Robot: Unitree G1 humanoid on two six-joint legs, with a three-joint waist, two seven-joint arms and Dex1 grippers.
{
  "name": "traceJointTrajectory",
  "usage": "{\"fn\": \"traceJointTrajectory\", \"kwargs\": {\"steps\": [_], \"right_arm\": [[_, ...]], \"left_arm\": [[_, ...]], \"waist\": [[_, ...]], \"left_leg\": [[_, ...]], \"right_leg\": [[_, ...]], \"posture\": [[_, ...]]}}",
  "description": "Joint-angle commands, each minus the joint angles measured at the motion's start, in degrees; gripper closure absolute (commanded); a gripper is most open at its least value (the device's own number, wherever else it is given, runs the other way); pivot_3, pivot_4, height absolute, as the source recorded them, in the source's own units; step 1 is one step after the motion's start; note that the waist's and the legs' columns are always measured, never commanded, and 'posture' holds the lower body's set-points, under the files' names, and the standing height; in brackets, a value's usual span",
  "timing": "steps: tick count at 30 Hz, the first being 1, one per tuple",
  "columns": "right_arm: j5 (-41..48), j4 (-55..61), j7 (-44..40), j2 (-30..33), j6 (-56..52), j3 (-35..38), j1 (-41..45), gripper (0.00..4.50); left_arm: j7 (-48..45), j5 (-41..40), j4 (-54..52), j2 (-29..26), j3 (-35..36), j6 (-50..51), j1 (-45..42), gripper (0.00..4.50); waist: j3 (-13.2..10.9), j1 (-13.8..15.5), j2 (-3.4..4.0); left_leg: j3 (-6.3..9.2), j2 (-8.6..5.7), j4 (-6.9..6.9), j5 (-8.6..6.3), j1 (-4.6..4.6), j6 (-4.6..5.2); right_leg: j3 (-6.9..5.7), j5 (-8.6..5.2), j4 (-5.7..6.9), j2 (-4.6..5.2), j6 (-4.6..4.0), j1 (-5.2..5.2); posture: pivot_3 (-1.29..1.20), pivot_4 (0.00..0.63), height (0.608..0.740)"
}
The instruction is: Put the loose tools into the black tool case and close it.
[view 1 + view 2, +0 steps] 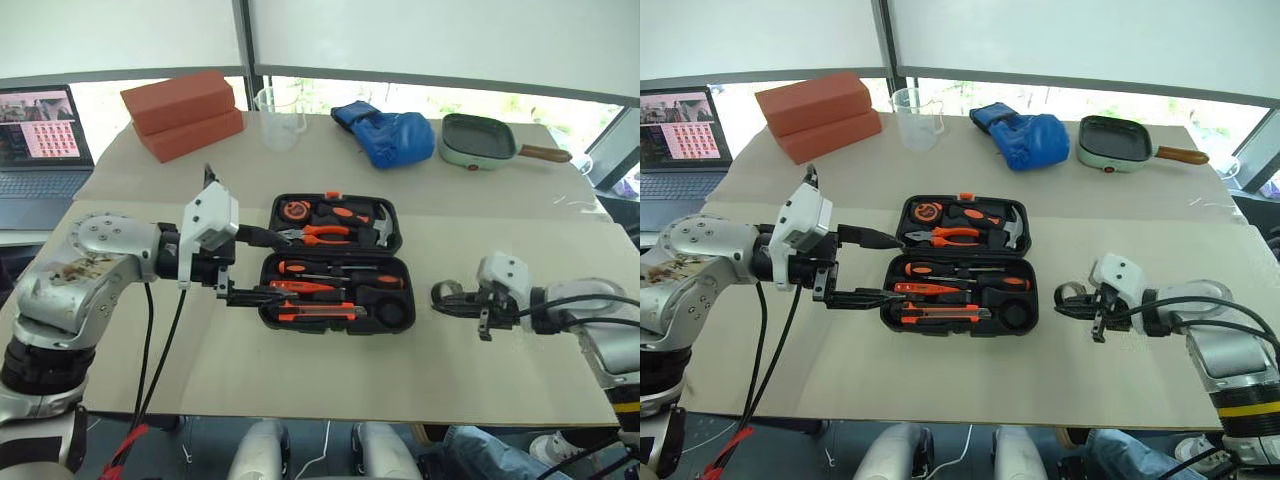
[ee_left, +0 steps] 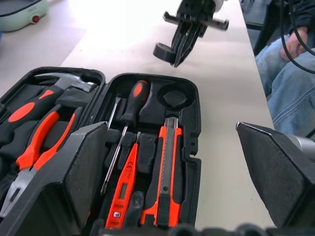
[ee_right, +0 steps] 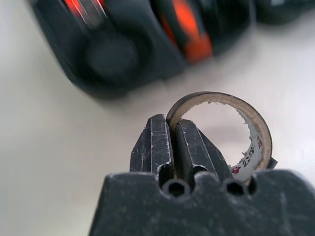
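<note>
Black moulded plastic hinged tool case [image 1: 335, 262] lay open on the beige table [image 1: 500, 360], lid half away from the robot, base half near. Lid half held the orange-handled pliers [image 1: 322, 234], hammer [image 1: 380, 228] and tape measure [image 1: 294, 210]. Base half held 2 screwdrivers with orange-black handles [image 1: 335, 270], the small all-orange tester screwdriver [image 2: 123, 184] and the orange-and-black utility knife [image 2: 165, 177], each seated in its recess. The round recess [image 2: 174, 97] at the base half's right end stood empty. Right end effector [image 3: 167, 137] had its 2 black fingers pressed together on the wall of the small black tape roll [image 3: 246, 128], 1 finger inside the ring and 1 outside; the roll was carried right of the case, apart from it. Left end effector [image 1: 250, 270] was spread wide at the case's left edge, pinching nothing. Judgement: 4 of 5 loose tools stowed; remaining were seating the roll in the round recess, most likely, then folding the lid over and latching it.
</note>
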State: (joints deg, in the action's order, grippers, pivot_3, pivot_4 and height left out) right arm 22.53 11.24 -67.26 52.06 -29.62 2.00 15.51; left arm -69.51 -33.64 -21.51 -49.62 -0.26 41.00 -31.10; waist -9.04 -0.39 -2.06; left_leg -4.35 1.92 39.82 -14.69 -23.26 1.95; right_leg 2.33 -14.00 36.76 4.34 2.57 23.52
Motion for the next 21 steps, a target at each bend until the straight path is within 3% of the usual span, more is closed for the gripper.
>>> {"fn": "traceJointTrajectory", "kwargs": {"steps": [1, 9, 14, 21], "right_arm": [[6.1, 9.9, 0.6, -0.3, -5.8, 0.2, 3.0, 4.45], [-2.6, 11.6, 2.0, -0.3, -3.2, -12.2, 5.6, 4.45], [-6.8, 9.0, 2.2, -0.4, -0.3, -14.9, 5.6, 4.45], [-8.2, 7.8, 1.2, -0.9, 0.0, -15.3, 5.5, 2.09]], "left_arm": [[-1.1, 0.7, -0.5, -1.1, -0.6, -2.4, 0.0, 0.00], [-0.6, 1.3, -0.6, -0.6, -1.8, -3.1, -0.3, 0.00], [-0.1, 1.3, -1.3, -0.8, -1.2, -3.0, 0.5, 0.00], [1.0, 0.6, -1.5, -0.6, -0.6, -2.5, 0.8, 0.00]], "waist": [[0.0, -0.2, 0.00], [0.0, 0.3, -0.01], [0.0, 0.3, -0.01], [0.0, 0.4, -0.01]], "left_leg": [[0.02, 0.01, -0.01, 0.00, 0.00, 0.00], [0.00, -0.08, 0.03, 0.00, -0.08, 0.00], [-0.02, -0.07, 0.03, 0.00, -0.13, 0.00], [-0.05, -0.07, 0.09, 0.01, -0.50, -0.01]], "right_leg": [[-0.01, 0.00, 0.00, 0.00, -0.01, 0.00], [-0.03, 0.00, -0.05, 0.08, 0.01, 0.02], [-0.02, 0.00, -0.02, 0.06, 0.01, 0.13], [0.03, 0.00, 0.13, 0.05, 0.01, 0.56]], "posture": [[0.00, 0.150, 0.738], [0.00, 0.150, 0.738], [0.00, 0.150, 0.738], [0.00, 0.150, 0.738]]}}
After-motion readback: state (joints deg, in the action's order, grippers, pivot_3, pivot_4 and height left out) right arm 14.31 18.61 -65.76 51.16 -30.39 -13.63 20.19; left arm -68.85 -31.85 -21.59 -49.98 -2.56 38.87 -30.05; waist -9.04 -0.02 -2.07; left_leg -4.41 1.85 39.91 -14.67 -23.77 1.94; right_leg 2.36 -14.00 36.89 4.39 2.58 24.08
